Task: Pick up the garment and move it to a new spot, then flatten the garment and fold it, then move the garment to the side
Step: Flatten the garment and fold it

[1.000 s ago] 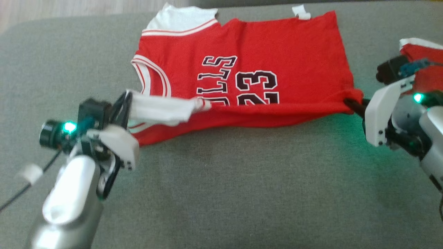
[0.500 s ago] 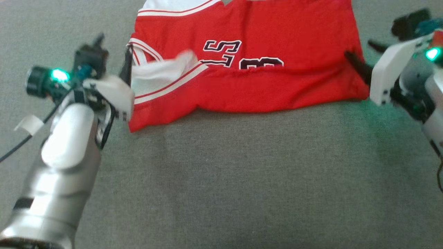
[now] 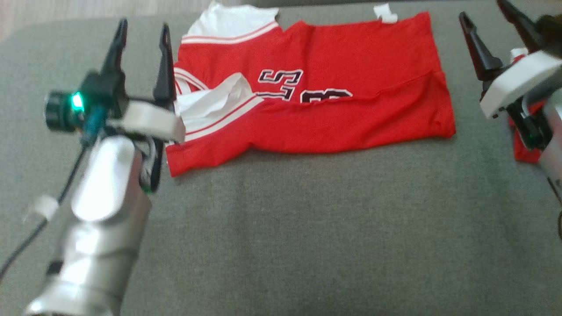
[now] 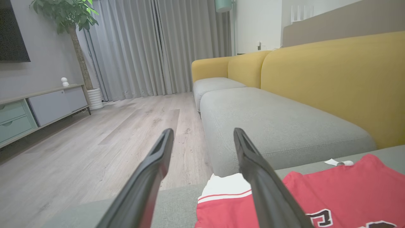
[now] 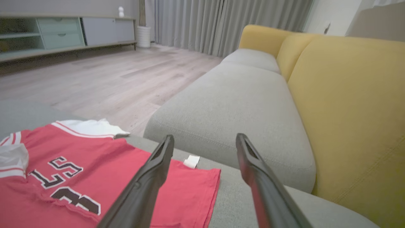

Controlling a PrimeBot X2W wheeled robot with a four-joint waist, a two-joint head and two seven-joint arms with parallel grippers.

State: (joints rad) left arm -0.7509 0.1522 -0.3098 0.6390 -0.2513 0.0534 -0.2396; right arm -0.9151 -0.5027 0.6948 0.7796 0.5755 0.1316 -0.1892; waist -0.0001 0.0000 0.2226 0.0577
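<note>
Since left claw [image 3: 143, 25] opened, garment [image 3: 351, 66] dropped, folded

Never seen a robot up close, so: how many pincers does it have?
2. The left pincer is open beside the jersey, at its white-trimmed end; the right pincer is open past the hem.

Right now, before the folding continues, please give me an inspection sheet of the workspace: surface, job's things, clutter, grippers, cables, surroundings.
Surface: grey cushion, flat.
Job's things: red jersey, lying on the cushion, near edge folded over the lettering, white trim rumpled at the robot's left.
Clutter: second red cloth beside the right arm, partly hidden.
Grippers: left gripper and right gripper both open, holding nothing, one at each end of the jersey.
Cables: dark cable hanging from the left arm.
Surroundings: yellow sofa back, wood floor, grey curtains.
</note>
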